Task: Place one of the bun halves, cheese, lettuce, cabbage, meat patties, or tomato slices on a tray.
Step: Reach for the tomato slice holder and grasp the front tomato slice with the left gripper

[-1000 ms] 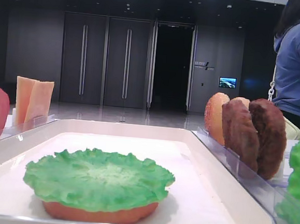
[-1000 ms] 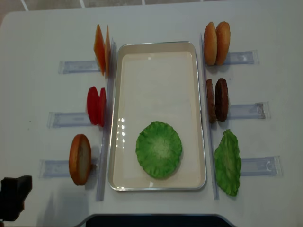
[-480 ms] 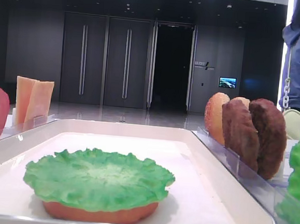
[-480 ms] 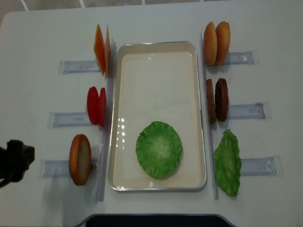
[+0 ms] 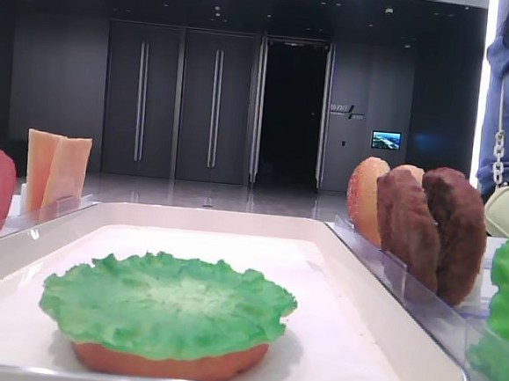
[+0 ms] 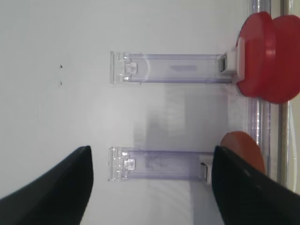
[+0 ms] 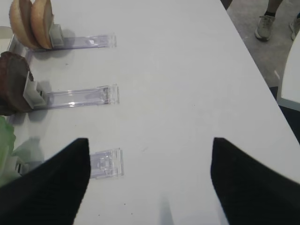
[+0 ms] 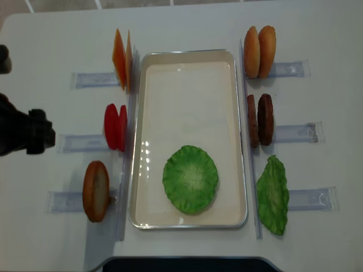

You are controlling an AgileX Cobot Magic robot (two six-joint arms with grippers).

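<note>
A white tray is lying in the middle of a white surface. At its near end a green lettuce leaf is resting on a bun half, so the stack is standing at two layers.

The left gripper is hovering over the left racks, its fingers spread wide and gripping nothing. It is facing the tomato slices, which are standing upright in the middle left rack, just beside the tray. This looks like an approach to a tomato slice; the next move is calling for the fingers to straddle one disc and close.

The right gripper is waiting open and empty over the right side.

Counted outside the tray: two tomato slices, two cheese slices far left, one bun half near left, two bun halves far right, two meat patties, one loose green leaf near right.
</note>
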